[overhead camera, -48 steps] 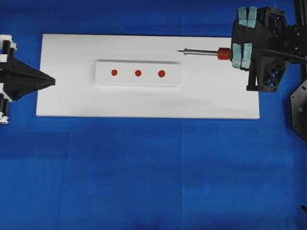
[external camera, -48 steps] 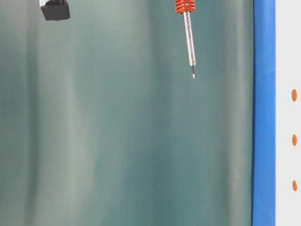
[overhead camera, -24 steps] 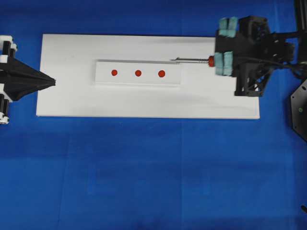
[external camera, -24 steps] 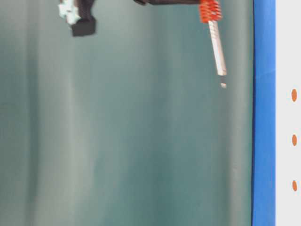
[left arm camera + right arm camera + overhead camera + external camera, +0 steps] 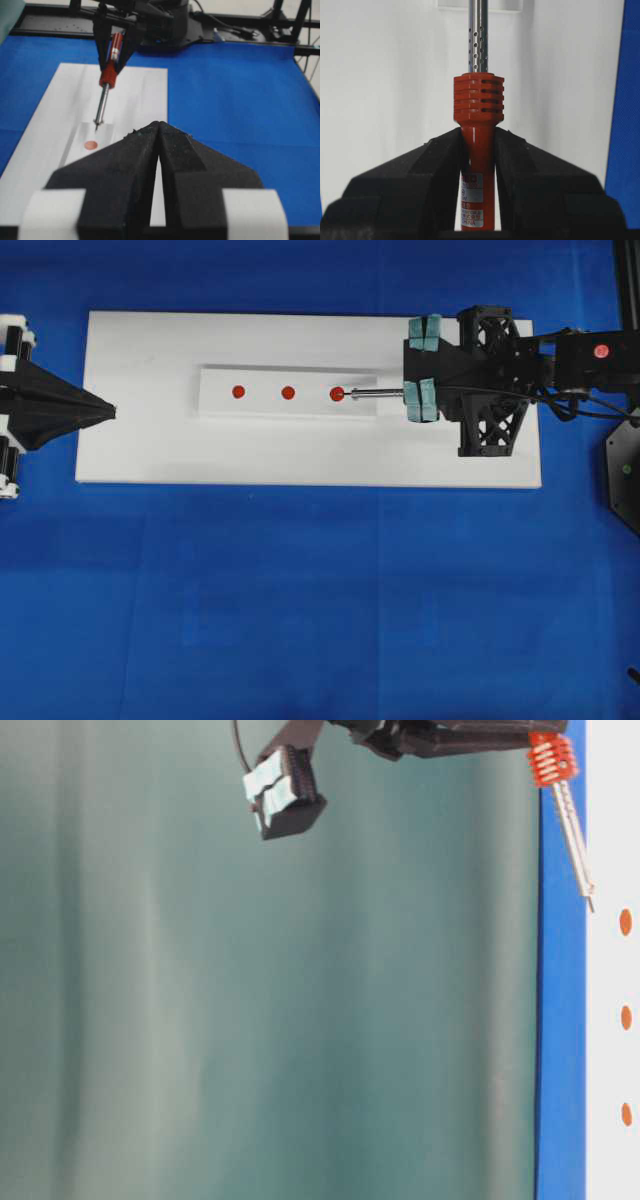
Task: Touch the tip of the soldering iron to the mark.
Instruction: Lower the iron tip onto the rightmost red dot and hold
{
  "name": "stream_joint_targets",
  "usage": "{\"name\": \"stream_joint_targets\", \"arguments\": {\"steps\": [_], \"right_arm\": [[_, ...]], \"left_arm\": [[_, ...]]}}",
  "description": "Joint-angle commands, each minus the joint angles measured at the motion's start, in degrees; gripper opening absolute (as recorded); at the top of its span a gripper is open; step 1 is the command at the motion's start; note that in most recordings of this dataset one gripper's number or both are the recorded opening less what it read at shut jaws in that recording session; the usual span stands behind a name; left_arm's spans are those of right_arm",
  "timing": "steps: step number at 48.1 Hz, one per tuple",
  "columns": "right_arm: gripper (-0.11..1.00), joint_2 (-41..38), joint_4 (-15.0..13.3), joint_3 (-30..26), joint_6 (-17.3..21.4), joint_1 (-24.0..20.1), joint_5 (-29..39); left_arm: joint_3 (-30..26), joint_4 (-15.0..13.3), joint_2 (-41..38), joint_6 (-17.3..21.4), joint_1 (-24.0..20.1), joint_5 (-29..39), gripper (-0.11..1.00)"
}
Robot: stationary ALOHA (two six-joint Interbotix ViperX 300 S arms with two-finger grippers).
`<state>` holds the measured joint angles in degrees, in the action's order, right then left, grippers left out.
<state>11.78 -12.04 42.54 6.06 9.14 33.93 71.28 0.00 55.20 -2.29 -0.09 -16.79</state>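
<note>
Right gripper [image 5: 479, 150] clamped on soldering iron [image 5: 478, 130], overhead tip meets mark [image 5: 337, 394], wrist view shows gap

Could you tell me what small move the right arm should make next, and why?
Probably lower the soldering iron slightly. From overhead its tip already lines up with the nearest red mark, but the left wrist view shows the tip above and short of that mark.

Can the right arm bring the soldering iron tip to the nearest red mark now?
Probably yes. The right gripper holds the soldering iron, its tip poised just short of the nearest red mark, with nothing between them.
</note>
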Motion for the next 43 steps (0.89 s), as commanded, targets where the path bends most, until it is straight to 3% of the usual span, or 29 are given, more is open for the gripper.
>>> {"name": "stream_joint_targets", "arguments": {"steps": [1, 43], "right_arm": [[0.07, 0.09, 0.09, -0.44, 0.0, 0.09, -1.32], [0.07, -3.43, 0.09, -0.26, -0.18, 1.32, -3.25]], "left_arm": [[-0.53, 0.09, -0.35, 0.0, -0.09, -0.53, 0.0], [-0.53, 0.09, -0.44, 0.0, -0.09, -0.62, 0.0]]}}
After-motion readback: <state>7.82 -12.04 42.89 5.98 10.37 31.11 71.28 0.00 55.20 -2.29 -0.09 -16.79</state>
